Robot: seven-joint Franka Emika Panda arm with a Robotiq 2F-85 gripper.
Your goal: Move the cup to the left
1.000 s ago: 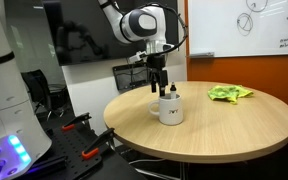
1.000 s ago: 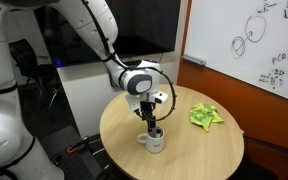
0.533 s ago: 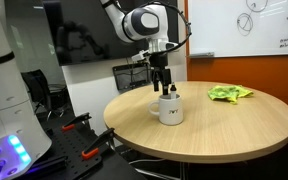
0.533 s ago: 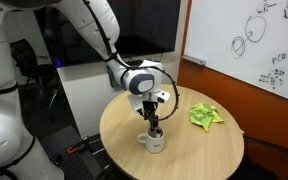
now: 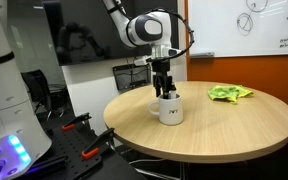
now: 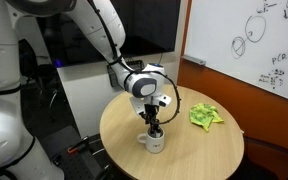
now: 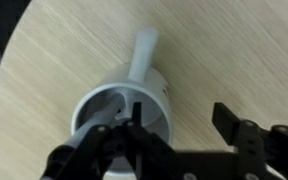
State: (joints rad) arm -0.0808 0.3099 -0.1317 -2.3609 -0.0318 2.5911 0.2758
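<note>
A white cup with a handle stands on the round wooden table, toward its near-left part; it also shows in the other exterior view. My gripper hangs straight above the cup's rim and is starting to close. In the wrist view the cup sits under the left finger, its handle pointing up the picture. One finger is over the cup's mouth, the other finger is outside the wall, over bare table. The jaws straddle the rim, starting to close on it.
A crumpled green cloth lies on the far right of the table, also seen in the other exterior view. A whiteboard hangs behind. Black chairs stand beyond the table edge.
The gripper has shifted slightly right and come down a little toward the cup's rim. The cup has not moved.
</note>
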